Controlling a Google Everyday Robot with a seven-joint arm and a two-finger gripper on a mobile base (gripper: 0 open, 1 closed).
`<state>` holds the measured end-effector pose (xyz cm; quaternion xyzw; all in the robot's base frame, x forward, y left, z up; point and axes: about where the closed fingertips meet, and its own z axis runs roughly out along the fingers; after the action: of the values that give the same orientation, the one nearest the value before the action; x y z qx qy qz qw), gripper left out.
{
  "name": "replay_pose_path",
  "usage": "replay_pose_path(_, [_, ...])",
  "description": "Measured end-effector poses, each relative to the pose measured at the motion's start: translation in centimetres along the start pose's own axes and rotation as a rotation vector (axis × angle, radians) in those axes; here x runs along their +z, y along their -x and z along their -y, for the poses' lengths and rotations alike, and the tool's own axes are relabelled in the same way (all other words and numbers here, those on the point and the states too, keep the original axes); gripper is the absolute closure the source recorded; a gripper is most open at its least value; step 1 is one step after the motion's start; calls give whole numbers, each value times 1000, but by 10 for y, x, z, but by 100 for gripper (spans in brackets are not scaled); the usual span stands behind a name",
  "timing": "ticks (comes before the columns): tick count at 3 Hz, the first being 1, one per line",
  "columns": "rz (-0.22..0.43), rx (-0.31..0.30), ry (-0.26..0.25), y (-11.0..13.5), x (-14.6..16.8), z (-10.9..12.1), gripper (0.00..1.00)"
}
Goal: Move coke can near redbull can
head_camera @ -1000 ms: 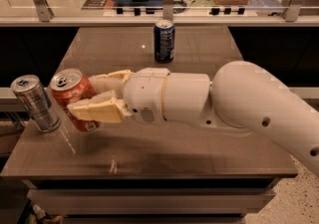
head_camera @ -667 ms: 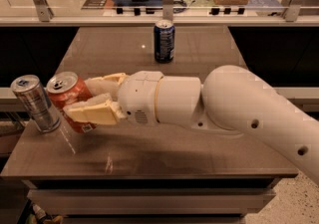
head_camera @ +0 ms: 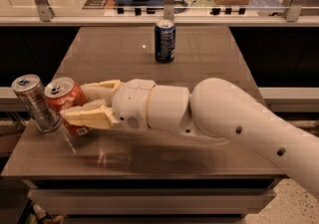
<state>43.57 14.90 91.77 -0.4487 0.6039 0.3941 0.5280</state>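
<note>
At the left front of the tabletop (head_camera: 199,73), the claw (head_camera: 75,102) was clamped on the coke can (head_camera: 64,97) — one pale finger behind it, the other across its near side. The can leaned, its silver top tipped toward the redbull can (head_camera: 35,102), which stood just beside it on the left; whether the two touched could not be told. The redbull can stood close to the tabletop's left edge. By my judgement the danger lay there: any further push leftward could knock the slim can over or off that edge. Letting go while the coke can leaned — its base was not clearly flat down — could topple it into its neighbour. Counted: three cans in all, one coke, one redbull and one dark blue can (head_camera: 165,41) well apart at the far side; one claw.
</note>
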Motion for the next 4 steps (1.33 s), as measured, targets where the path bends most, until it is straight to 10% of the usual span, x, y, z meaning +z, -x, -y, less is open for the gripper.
replay_pose_path(3, [30,50,-21,-29,7,4,100])
replay_pose_path(4, [23,54,-36,-34,7,4,85])
